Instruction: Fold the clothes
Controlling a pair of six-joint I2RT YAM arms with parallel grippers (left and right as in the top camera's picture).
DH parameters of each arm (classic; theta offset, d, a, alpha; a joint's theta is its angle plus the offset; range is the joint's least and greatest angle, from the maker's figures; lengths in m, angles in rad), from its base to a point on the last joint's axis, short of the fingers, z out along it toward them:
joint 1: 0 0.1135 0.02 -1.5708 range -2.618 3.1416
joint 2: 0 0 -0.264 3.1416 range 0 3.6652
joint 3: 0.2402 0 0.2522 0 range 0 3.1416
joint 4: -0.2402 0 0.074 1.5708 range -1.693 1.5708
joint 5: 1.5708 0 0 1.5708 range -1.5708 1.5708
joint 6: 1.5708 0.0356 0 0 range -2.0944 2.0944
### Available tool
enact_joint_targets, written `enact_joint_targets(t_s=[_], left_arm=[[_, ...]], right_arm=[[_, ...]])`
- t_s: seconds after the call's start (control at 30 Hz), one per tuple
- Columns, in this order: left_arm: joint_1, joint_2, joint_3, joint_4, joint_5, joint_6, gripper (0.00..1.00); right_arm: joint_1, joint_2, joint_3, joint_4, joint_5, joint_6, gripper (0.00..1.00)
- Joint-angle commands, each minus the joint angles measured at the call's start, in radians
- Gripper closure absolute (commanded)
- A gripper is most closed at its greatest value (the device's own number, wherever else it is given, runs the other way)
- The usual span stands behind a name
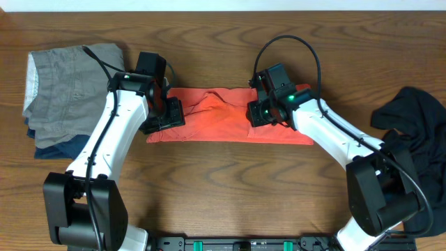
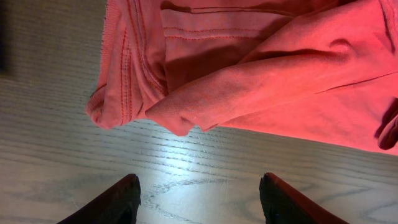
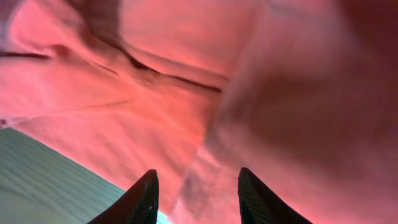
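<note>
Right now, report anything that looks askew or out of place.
The coral-red T-shirt has a raised bunch near its middle, not flat. The black garment lies crumpled at the far right, unfolded.

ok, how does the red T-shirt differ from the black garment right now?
Shape: the red T-shirt lies as a flat long band; the black garment is a crumpled heap. Place: the T-shirt is mid-table, the black garment at the far right. Handling: the left gripper and right gripper are both open at the T-shirt, neither near the black garment. Both rest on the wooden table.
</note>
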Motion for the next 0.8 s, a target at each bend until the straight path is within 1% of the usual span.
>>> enact_joint_targets(t_s=[0.0,0.1,0.2,0.37,0.53,0.6,0.73,0.77], left_arm=[[0.007,0.005,-0.011,-0.002,-0.015,0.009,0.28],[0.007,0.006,-0.011,0.006,-0.016,0.01,0.18],[0.007,0.011,-0.011,0.032,-0.016,0.018,0.13],[0.014,0.045,-0.011,0.094,-0.016,0.048,0.07],[0.08,0.112,-0.011,0.152,-0.015,0.066,0.05],[0.114,0.138,-0.011,0.179,-0.007,0.098,0.05],[0.177,0.198,-0.011,0.245,0.082,0.244,0.04],[0.183,0.21,-0.011,0.256,0.092,0.264,0.04]], right_arm=[[-0.079,-0.063,0.018,-0.032,0.069,0.064,0.6],[-0.162,-0.09,0.018,-0.06,0.087,0.069,0.61],[-0.218,-0.076,0.018,-0.088,0.091,0.033,0.61],[-0.262,-0.015,0.017,-0.137,0.09,-0.018,0.62],[-0.253,0.048,0.017,-0.153,0.09,-0.018,0.61],[-0.247,0.064,0.017,-0.153,0.09,-0.018,0.61],[-0.235,0.082,0.017,-0.153,0.09,-0.018,0.61],[-0.233,0.082,0.017,-0.153,0.09,-0.018,0.61]])
